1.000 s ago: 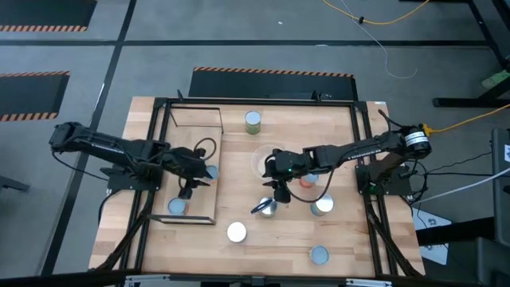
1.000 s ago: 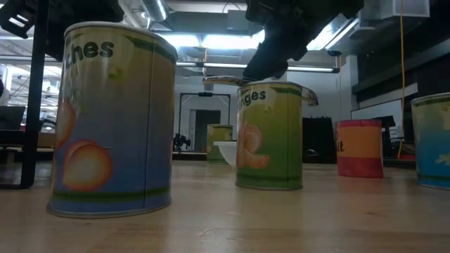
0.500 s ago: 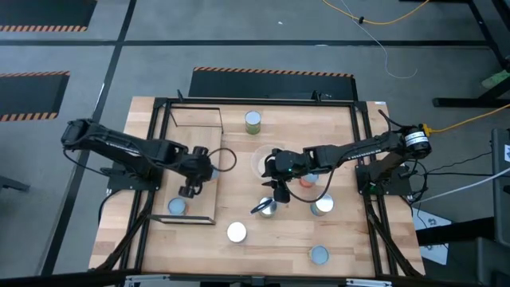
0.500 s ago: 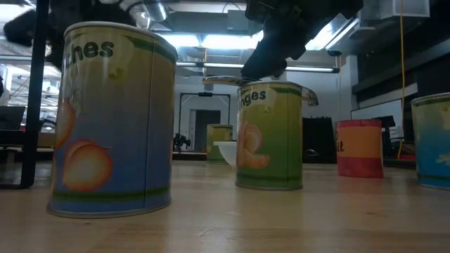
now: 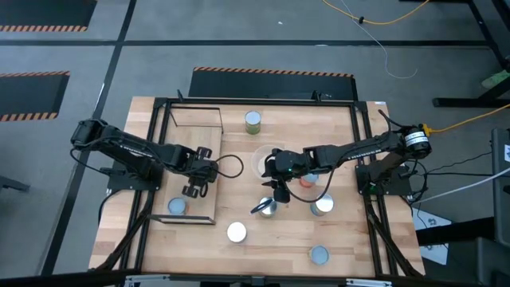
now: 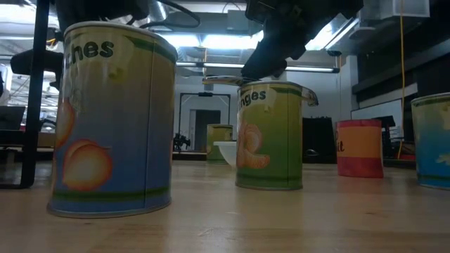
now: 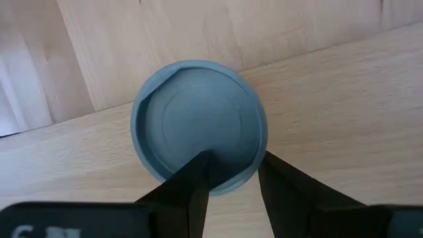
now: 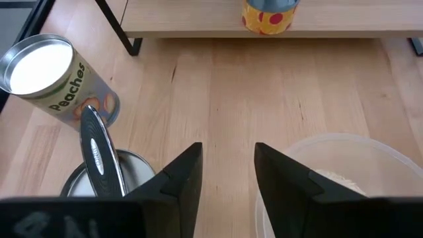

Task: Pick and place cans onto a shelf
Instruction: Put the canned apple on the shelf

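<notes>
- High view: since a second ago the left arm has been lowering, its left end effector [image 5: 194,190] now hovering over the shelf [image 5: 209,217] near the table's left edge; a blue-topped can [image 5: 177,206] is sitting on the shelf just beside it. The right end effector [image 5: 280,194] is hanging mid-table, unchanged.
- Low view: a peaches can [image 6: 112,119] and an oranges can [image 6: 268,135] are standing upright on the table [image 6: 281,225].
- Left wrist view: the fingers [image 7: 188,192] are standing released above a blue-lidded can [image 7: 198,125], grasping nothing.
- Right wrist view: the fingers [image 8: 182,175] are parted and empty, with a clear bowl [image 8: 344,172] and a utensil [image 8: 99,155] lying across a can top near them.
</notes>
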You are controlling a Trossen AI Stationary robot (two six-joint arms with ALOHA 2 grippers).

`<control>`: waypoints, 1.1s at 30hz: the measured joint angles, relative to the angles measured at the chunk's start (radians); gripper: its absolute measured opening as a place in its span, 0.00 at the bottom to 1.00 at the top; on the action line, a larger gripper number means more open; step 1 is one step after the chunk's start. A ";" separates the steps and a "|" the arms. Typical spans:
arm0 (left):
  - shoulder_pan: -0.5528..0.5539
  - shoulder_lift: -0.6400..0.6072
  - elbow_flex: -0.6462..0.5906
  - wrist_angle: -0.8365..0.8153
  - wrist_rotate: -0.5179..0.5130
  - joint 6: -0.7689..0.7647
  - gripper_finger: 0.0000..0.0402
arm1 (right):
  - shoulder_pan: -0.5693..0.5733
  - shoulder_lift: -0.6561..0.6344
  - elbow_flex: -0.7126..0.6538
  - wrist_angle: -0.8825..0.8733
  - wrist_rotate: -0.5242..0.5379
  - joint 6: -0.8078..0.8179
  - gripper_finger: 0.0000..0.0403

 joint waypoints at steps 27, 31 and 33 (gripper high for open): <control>0.058 -0.012 -0.002 0.005 0.129 -0.900 0.06 | 0.000 0.000 0.000 0.000 0.000 0.000 0.35; 0.068 -0.012 -0.003 0.010 0.133 -0.902 0.13 | 0.000 0.000 0.000 0.000 0.000 0.000 0.35; 0.070 -0.012 -0.003 0.012 0.132 -0.902 0.17 | 0.000 0.000 0.000 -0.001 0.000 0.000 0.35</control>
